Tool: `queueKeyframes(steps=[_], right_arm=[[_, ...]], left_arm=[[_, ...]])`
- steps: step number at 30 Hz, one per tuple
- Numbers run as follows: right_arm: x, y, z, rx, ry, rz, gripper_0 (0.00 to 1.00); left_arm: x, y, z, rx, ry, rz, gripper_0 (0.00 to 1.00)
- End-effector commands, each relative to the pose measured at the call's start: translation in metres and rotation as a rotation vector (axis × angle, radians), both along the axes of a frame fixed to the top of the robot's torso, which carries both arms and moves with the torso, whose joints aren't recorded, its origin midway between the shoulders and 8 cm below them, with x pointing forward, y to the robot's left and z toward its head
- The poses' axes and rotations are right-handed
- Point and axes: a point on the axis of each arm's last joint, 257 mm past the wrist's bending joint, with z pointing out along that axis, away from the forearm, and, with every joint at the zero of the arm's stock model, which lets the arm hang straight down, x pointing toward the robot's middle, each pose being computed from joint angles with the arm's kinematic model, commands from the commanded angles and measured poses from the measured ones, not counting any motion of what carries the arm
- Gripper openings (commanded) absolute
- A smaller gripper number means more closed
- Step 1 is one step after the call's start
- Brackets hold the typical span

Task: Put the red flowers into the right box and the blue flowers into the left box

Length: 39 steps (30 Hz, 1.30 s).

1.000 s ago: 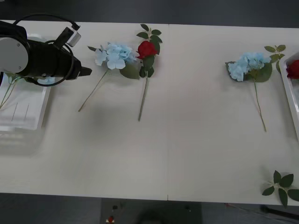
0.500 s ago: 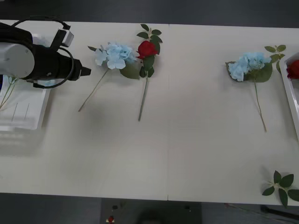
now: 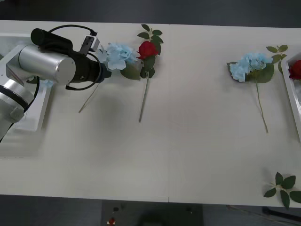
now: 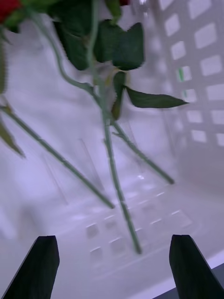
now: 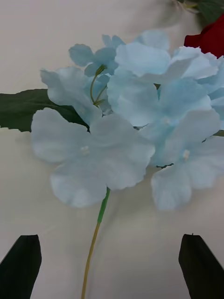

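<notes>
My left gripper (image 3: 107, 73) is open beside the head of a blue flower (image 3: 117, 55) that lies at the back left of the table. In the left wrist view its black fingers (image 5: 21, 264) flank the thin stem just below the pale blue petals (image 5: 126, 131). A red flower (image 3: 147, 49) lies touching this blue one on its right. Another blue flower (image 3: 249, 66) lies at the back right. The left box (image 3: 33, 115) is under my left arm. The right box (image 3: 292, 94) holds a red flower (image 3: 295, 69). My right gripper (image 4: 112, 266) hangs open above rose stems (image 4: 112, 154) inside it.
A loose green leaf sprig (image 3: 283, 186) lies at the front right corner of the table. The slotted wall (image 4: 196, 70) of the box stands close to my right gripper. The table's middle and front are bare.
My left arm has swung right, from over the left box to the blue flower at the back left. The flowers on the table have not moved.
</notes>
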Motion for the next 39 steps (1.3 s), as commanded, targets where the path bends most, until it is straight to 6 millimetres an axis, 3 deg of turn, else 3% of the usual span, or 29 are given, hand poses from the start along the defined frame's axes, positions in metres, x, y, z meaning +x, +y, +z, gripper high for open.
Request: queueKeyframes(steps=[1, 3, 7, 10, 15, 21, 24, 30, 39], right_arm=[[0.012, 0.021, 0.062, 0.035, -0.073, 0.045, 0.69], [0.021, 0.052, 0.082, 0.059, -0.093, 0.12, 0.69], [0.04, 0.093, 0.098, 0.052, -0.149, 0.23, 0.69], [0.057, 0.126, 0.088, 0.054, -0.185, 0.305, 0.69], [0.075, 0.169, 0.043, 0.019, -0.19, 0.419, 0.69], [0.084, 0.195, -0.017, -0.016, -0.166, 0.471, 0.69], [0.086, 0.199, -0.033, -0.052, -0.152, 0.485, 0.69], [0.109, 0.229, -0.041, -0.103, -0.215, 0.556, 0.69], [0.124, 0.238, -0.055, -0.145, -0.254, 0.572, 0.69]], left_arm=[[0.017, -0.004, 0.025, 0.019, -0.055, 0.0, 0.85], [0.018, -0.004, 0.021, 0.033, -0.059, 0.002, 0.85], [0.019, -0.006, 0.012, 0.053, -0.064, -0.006, 0.85], [0.025, -0.004, 0.003, 0.071, -0.093, -0.008, 0.85], [0.039, 0.003, -0.004, 0.098, -0.116, 0.012, 0.85], [0.044, 0.006, -0.007, 0.128, -0.12, 0.023, 0.85], [0.045, 0.006, -0.006, 0.137, -0.125, 0.022, 0.85], [0.049, 0.002, -0.005, 0.14, -0.144, 0.022, 0.84], [0.061, 0.006, -0.011, 0.164, -0.163, 0.047, 0.84]])
